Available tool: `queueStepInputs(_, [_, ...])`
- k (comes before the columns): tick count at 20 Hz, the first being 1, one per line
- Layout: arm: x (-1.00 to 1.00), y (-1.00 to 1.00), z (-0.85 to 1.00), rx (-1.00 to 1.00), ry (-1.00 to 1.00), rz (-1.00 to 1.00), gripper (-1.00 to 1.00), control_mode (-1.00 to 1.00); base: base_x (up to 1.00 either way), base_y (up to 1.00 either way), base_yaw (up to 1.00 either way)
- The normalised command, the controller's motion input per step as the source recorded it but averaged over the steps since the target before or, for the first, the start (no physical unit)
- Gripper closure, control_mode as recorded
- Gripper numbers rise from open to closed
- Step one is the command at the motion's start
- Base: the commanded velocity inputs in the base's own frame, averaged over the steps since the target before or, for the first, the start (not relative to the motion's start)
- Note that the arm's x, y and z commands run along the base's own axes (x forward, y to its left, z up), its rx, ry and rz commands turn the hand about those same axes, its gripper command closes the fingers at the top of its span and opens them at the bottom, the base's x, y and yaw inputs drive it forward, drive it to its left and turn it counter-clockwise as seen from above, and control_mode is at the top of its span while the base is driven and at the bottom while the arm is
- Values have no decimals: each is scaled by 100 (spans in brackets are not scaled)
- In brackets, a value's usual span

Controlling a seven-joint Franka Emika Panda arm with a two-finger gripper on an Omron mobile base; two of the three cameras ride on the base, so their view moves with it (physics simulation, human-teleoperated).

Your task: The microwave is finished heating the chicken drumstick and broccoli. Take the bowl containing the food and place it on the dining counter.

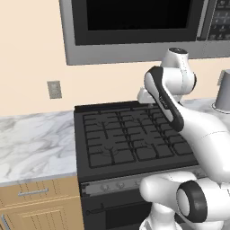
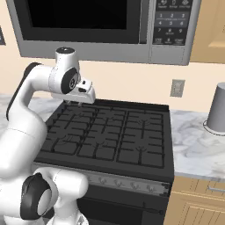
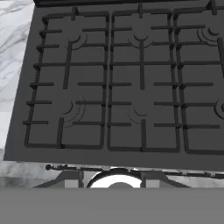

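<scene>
The microwave (image 1: 134, 18) (image 2: 79, 17) hangs on the wall above the stove. Its black glass door is closed and its button panel (image 2: 171, 22) is on the right. The bowl, the chicken drumstick and the broccoli are hidden behind that door. The dining counter is out of view. My gripper (image 2: 77, 104) hangs high over the stove and points down, well below the microwave. Its fingers are too small and too covered by the hand for me to see the gap. The hand view looks straight down on the burner grates.
A black gas stove (image 1: 130, 139) (image 2: 105, 136) (image 3: 122, 87) lies under the arm. Marble worktops (image 1: 31, 143) (image 2: 193, 145) over light wood cabinets flank it. A grey cylindrical container (image 1: 223, 92) (image 2: 217, 114) stands on the right worktop. Wall outlets (image 1: 54, 89) (image 2: 177, 88) sit on the backsplash.
</scene>
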Motion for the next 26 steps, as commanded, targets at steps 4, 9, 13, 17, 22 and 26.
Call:
queueStepInputs(4, [-15, 0, 0, 0, -4, 1, -100, -100, 0, 0, 0])
queueStepInputs(9, [-50, -12, 14, 6, -28, 0, -100, -100, 0, 0, 0])
queueStepInputs(13, [-44, -29, 48, 10, -50, 0, -100, -100, 0, 0, 0])
queueStepInputs(17, [-38, -61, 53, 2, -60, 0, -100, -100, 0, 0, 0])
queueStepInputs(22, [-40, -74, 62, 0, -68, 0, -100, -100, 0, 0, 0])
queueStepInputs(26, [-33, -76, 67, 0, -68, 0, -100, -100, 0, 0, 0])
